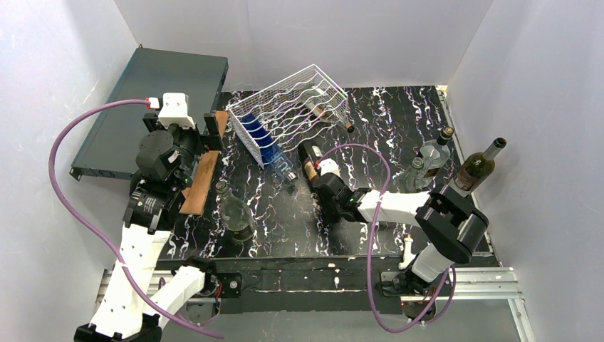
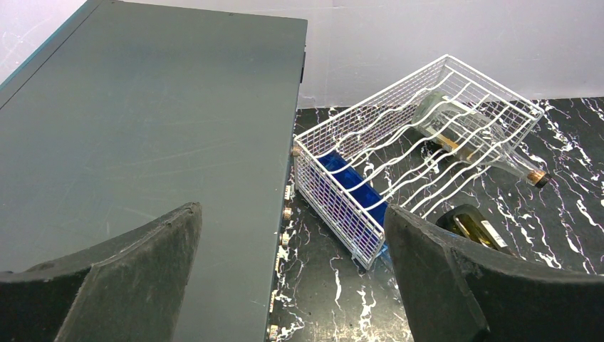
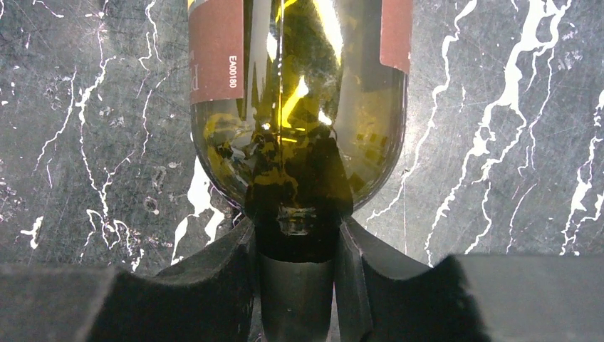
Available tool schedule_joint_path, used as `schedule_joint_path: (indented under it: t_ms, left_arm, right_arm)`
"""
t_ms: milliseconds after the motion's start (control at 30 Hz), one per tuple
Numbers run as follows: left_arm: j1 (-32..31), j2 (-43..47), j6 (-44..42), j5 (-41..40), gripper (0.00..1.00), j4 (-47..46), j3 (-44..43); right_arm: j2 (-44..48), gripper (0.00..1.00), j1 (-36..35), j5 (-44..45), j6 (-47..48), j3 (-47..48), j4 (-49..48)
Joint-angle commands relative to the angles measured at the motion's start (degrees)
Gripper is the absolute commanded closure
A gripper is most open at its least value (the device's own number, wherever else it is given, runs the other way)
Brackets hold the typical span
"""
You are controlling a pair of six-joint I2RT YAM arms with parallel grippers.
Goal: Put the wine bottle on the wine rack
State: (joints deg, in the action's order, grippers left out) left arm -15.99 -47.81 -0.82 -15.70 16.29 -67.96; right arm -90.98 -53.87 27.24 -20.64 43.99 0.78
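Observation:
The white wire wine rack (image 1: 295, 107) stands tilted at the back middle; it also shows in the left wrist view (image 2: 420, 142). A dark green wine bottle (image 1: 309, 155) with a red label lies on the black marbled table just in front of the rack. My right gripper (image 1: 318, 174) is shut on its neck; in the right wrist view the bottle (image 3: 299, 107) fills the frame and the gripper (image 3: 297, 242) clamps the neck from both sides. My left gripper (image 1: 208, 142) is open and empty, between the grey box and the rack (image 2: 292, 271).
A flat dark grey box (image 1: 153, 107) lies at the back left. The rack holds a clear bottle (image 1: 324, 107) and a blue bottle (image 1: 260, 132). A bottle (image 1: 235, 214) stands at front left. Three bottles (image 1: 427, 160) (image 1: 477, 167) stand at the right wall.

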Motion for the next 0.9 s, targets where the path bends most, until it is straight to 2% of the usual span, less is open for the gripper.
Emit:
schedule_joint_path:
  t_ms: [0, 433, 733, 867]
  left_arm:
    - [-0.3, 0.4, 0.4, -0.6, 0.01, -0.8, -0.2]
    - [-0.3, -0.4, 0.4, -0.5, 0.01, -0.7, -0.3]
    - [-0.3, 0.1, 0.4, -0.4, 0.01, -0.9, -0.1]
    - [-0.3, -0.5, 0.4, -0.8, 0.01, -0.8, -0.3]
  right_arm:
    - [0.6, 0.99, 0.3, 2.5, 1.8, -0.9, -6.3]
    - [8.3, 0.99, 0.3, 3.0, 1.8, -5.1, -14.5]
    - [10.9, 0.99, 0.3, 3.8, 2.9, -4.2, -15.1]
    - [11.3, 0.99, 0.4, 2.7, 6.2, -3.3, -15.2]
